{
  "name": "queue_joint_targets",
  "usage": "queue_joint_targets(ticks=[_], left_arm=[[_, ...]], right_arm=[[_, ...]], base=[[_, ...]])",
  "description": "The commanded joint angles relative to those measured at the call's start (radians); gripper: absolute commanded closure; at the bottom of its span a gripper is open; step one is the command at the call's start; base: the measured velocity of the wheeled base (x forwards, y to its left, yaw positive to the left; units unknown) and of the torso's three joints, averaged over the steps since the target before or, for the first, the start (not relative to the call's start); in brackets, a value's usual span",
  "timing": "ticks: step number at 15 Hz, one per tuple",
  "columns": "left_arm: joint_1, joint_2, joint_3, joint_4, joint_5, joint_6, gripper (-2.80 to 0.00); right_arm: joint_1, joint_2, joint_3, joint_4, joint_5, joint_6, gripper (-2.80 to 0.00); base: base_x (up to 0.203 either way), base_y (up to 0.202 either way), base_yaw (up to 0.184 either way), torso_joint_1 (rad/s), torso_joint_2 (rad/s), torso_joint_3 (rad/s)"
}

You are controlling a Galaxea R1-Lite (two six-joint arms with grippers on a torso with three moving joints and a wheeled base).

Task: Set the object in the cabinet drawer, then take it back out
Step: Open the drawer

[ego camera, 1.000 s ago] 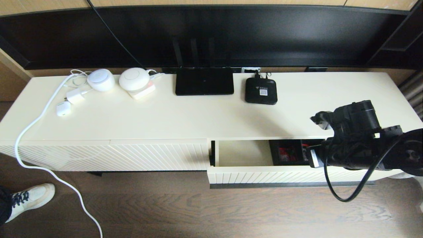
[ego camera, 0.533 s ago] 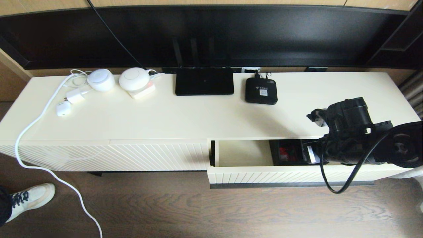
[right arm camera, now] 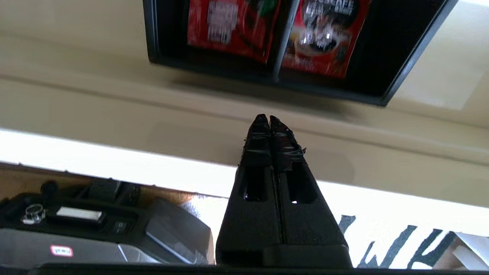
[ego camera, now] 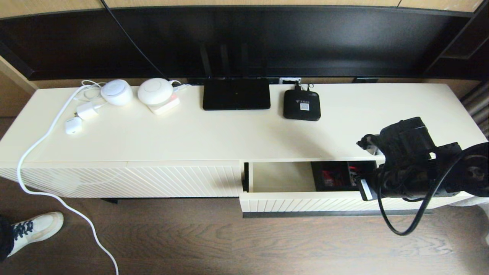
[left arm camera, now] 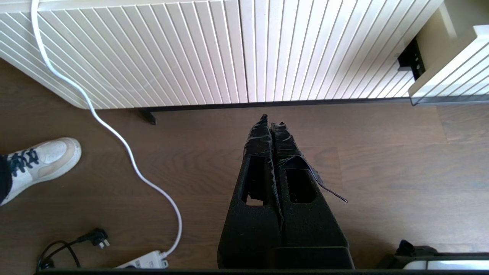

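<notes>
Black rectangular organizer box (right arm camera: 290,42) with red packets sits inside open cream ribbed-front drawer (ego camera: 305,201), just beyond right gripper (right arm camera: 269,118) fingertips, pressed together, empty. Retrieval step likely; next needs shut right fingers pulling drawer front further open. Left gripper (left arm camera: 272,121) parked, closed, above floor.

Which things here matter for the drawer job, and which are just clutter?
Job: organizer box in the open drawer; right gripper, shut, empty, near the box.

Clutter: router, set-top box, white gadgets, chargers, cable, left gripper parked above the floor.
</notes>
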Motion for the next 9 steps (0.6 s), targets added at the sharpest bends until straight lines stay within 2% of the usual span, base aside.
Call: queue_joint_targets(ticks=[1, 9], left_arm=[[0.0, 0.0, 0.0, -0.001, 0.0, 0.0, 0.0], [0.0, 0.001, -0.001, 0.0, 0.0, 0.0, 0.0]], right_arm=[[0.011, -0.02, 0.033, 0.0, -0.001, 0.001, 0.0], [0.041, -0.068, 0.193, -0.005, -0.003, 0.001, 0.0]], base=[[0.0, 0.0, 0.0, 0.0, 0.0, 0.0], [0.0, 0.0, 0.0, 0.0, 0.0, 0.0]])
